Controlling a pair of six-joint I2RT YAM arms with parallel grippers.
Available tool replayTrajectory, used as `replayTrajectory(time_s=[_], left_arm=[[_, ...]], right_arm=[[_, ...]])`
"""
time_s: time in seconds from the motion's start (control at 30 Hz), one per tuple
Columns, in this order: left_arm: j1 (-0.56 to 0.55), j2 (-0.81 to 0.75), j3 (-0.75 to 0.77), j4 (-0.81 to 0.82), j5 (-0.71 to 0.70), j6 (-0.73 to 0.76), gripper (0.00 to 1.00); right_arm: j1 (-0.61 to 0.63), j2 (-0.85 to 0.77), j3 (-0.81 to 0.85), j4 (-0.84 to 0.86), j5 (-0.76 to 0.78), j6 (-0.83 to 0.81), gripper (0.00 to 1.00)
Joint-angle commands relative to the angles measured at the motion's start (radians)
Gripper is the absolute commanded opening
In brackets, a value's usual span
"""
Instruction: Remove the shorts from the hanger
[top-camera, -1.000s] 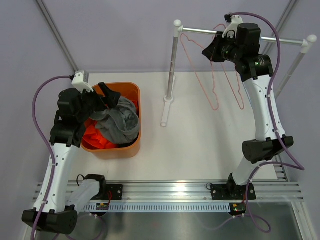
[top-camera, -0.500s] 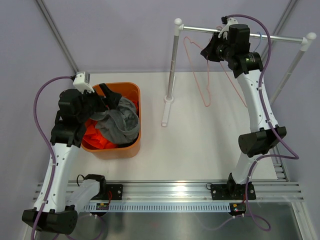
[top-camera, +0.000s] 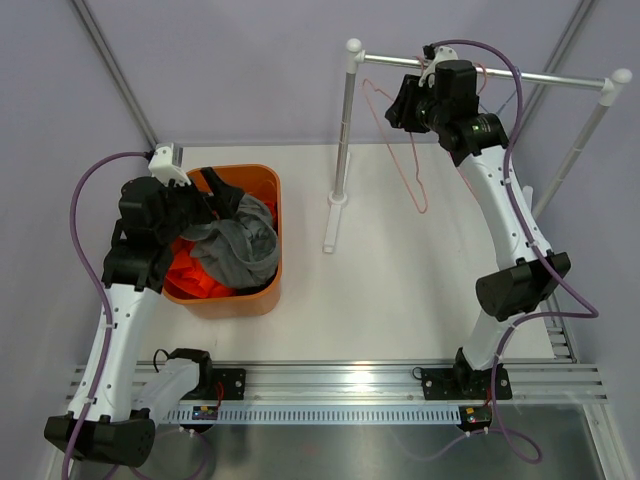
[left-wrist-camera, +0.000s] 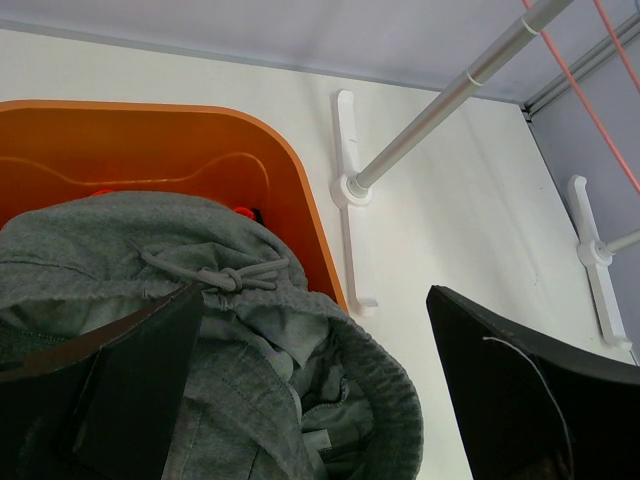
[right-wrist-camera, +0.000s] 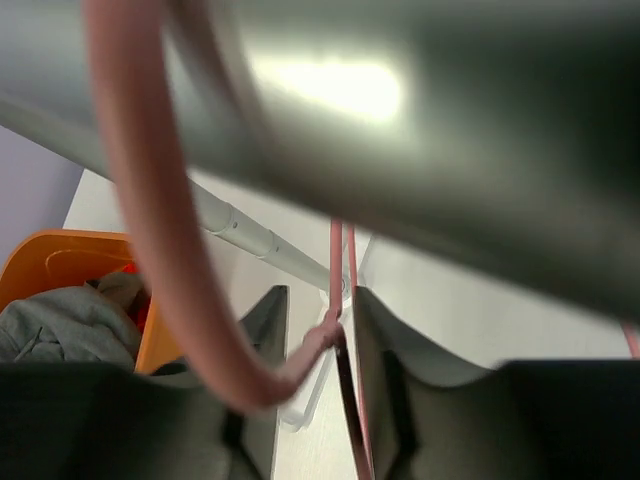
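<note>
The grey shorts (top-camera: 240, 245) lie heaped in the orange bin (top-camera: 270, 180), on top of the orange shorts (top-camera: 195, 275). I cannot make out the black shorts. My left gripper (top-camera: 215, 195) hovers over the bin, open and empty. In the left wrist view it (left-wrist-camera: 315, 400) straddles the grey shorts (left-wrist-camera: 250, 330). A bare pink hanger (top-camera: 421, 208) hangs from the rail (top-camera: 540, 77). My right gripper (top-camera: 400, 103) is up at the rail. In the right wrist view it (right-wrist-camera: 320, 320) stands narrowly open around the hanger's neck, with the hook (right-wrist-camera: 150, 200) blurred up close.
The rack's left post (top-camera: 347, 130) stands on a white foot between the bin and the hanger. More hanger hooks, one red and one blue, sit further right on the rail. The bin's rim (left-wrist-camera: 150, 130) shows in the left wrist view.
My right gripper has moved left along the rail, and the pink hanger has slid and turned with it. The left arm has stayed still.
</note>
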Motion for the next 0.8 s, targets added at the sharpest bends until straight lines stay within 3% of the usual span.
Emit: replayTrajectory(time_s=[0.0,0.2,0.27,0.3,0.33,0.57,0.77], left_arm=[[-0.005,0.003,0.007,0.028,0.031,0.020,0.99],[-0.013,0.017,0.012,0.020,0.018,0.029,0.99],[-0.014,0.024,0.015,0.015,0.017,0.029,0.99],[-0.014,0.024,0.015,0.015,0.017,0.030,0.99],[-0.016,0.024,0.015,0.017,0.012,0.032,0.99],[-0.016,0.030,0.016,0.012,0.003,0.041,0.99],[-0.017,0.024,0.010,0.014,-0.011,0.049,0.99]], right_arm=[[0.007,-0.064,-0.011,0.011,0.037,-0.001,0.47],[0.007,-0.119,-0.036,-0.008,0.043,0.013,0.60],[0.007,-0.147,-0.053,-0.006,0.058,0.013,0.69],[0.007,-0.173,-0.062,-0.009,0.068,0.011,0.74],[0.007,-0.185,-0.062,-0.015,0.072,0.008,0.99],[0.007,-0.341,-0.151,-0.026,0.114,0.011,0.99],[0.007,-0.515,-0.334,-0.021,0.105,0.019,0.99]])
